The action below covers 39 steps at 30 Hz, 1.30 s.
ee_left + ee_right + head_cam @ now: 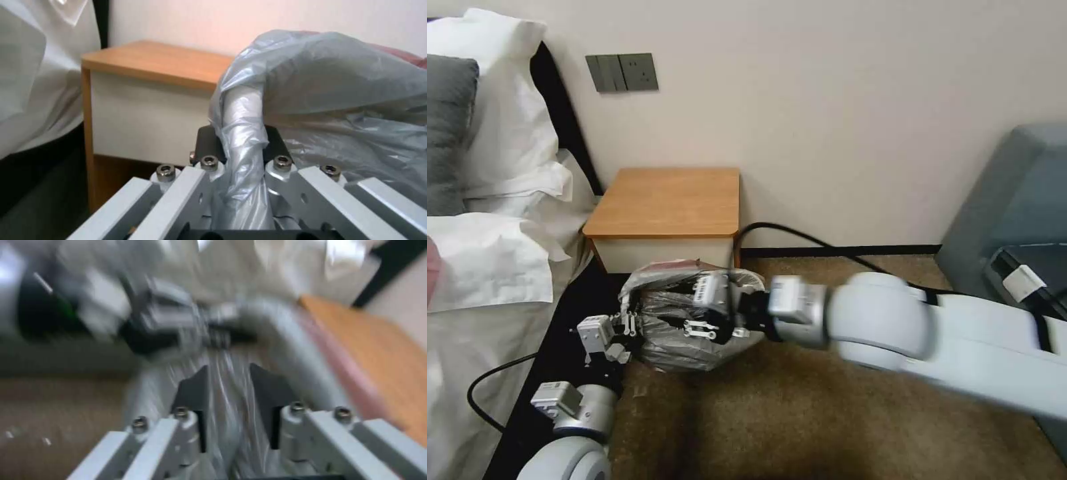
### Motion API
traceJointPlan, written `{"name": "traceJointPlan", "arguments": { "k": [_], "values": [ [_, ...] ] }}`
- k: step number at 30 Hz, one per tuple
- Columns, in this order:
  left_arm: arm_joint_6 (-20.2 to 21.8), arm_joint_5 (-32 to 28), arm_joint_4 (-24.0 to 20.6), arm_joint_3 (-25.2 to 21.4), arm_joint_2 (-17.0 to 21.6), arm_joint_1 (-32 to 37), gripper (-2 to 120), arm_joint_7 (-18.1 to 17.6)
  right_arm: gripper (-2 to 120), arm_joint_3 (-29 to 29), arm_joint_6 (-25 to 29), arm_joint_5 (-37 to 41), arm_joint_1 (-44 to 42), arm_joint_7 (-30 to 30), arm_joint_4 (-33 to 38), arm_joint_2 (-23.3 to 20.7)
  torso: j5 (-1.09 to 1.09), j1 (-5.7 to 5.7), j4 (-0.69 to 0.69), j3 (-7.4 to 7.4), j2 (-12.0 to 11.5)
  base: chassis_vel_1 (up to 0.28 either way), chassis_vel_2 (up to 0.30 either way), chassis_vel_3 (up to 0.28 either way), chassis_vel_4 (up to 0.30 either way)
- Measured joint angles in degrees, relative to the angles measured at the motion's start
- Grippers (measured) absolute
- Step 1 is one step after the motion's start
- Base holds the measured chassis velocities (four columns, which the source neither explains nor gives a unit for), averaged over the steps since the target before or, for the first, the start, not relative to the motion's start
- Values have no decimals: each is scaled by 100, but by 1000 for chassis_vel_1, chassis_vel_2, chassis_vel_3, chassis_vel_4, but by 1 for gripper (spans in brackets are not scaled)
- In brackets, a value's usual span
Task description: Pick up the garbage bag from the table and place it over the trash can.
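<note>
The garbage bag [677, 337], crinkly grey plastic with a pinkish rim, is spread into a mound on the floor in front of the table [667, 200]. The trash can is hidden beneath it. My left gripper [626, 328] is shut on the bag's left edge. In the left wrist view the left gripper [242, 146] pinches a plastic-wrapped pale rounded edge. My right gripper [695, 321] reaches in from the right over the bag's top. In the blurred right wrist view the right gripper [229, 386] has bag plastic [227, 406] between its fingers.
A bed with white pillows [494, 187] fills the left side, close to my left arm. A black cable [800, 233] loops from my right gripper back along my right arm. A grey-blue chair [1014, 200] stands at the right. Brown carpet [827, 420] lies in front.
</note>
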Motion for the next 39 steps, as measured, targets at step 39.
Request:
{"name": "traceJointPlan", "arguments": {
  "k": [39],
  "values": [
    [-147, 118, -386, 178, -135, 41, 7, 337, 0, -1142, -903, 48, 482, 1298, -1877, 1237, 1, 0, 0, -1, 0, 0, 0, 0, 0]
  ]
}}
